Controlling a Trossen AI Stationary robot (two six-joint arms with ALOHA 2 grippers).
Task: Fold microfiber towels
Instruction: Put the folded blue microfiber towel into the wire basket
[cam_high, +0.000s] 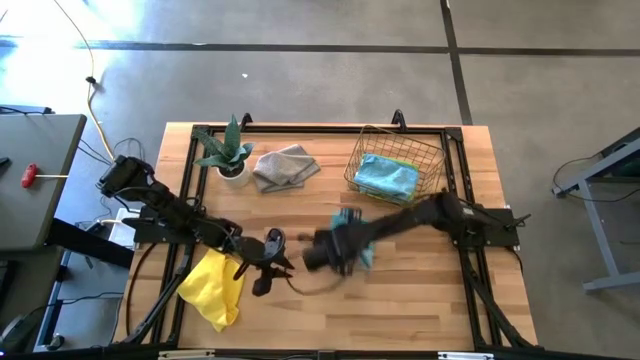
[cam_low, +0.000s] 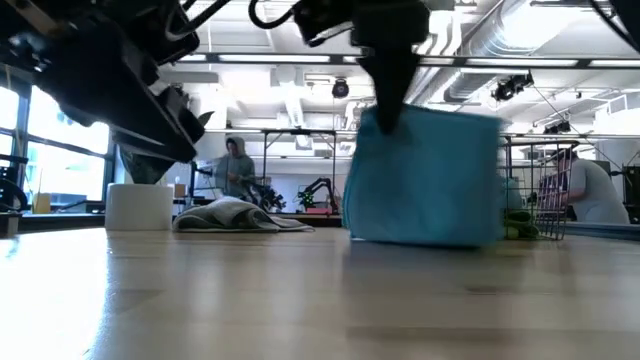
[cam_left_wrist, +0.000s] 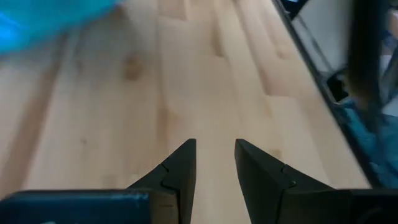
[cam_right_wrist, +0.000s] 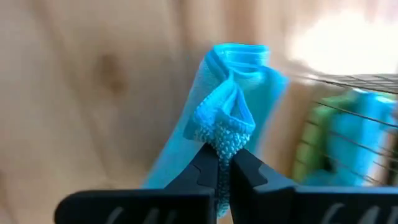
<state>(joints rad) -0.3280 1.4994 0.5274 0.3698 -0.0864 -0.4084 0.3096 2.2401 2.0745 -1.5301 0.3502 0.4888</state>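
One blue towel (cam_right_wrist: 233, 99) pinched by right gripper (cam_right_wrist: 224, 163) (low view hides fingertips).

On the pale, grain-streaked wooden table (cam_high: 400, 300), a light blue towel (cam_high: 352, 238) hangs pinched in the black right gripper (cam_right_wrist: 222, 163). A yellow towel (cam_high: 213, 285) lies beside the black left gripper (cam_high: 262, 285). Near the green plant in a white pot (cam_high: 231, 160) lies a grey towel (cam_high: 283, 166). The gold wire basket (cam_high: 395, 160) holds blue and lime green towels (cam_high: 385, 176).
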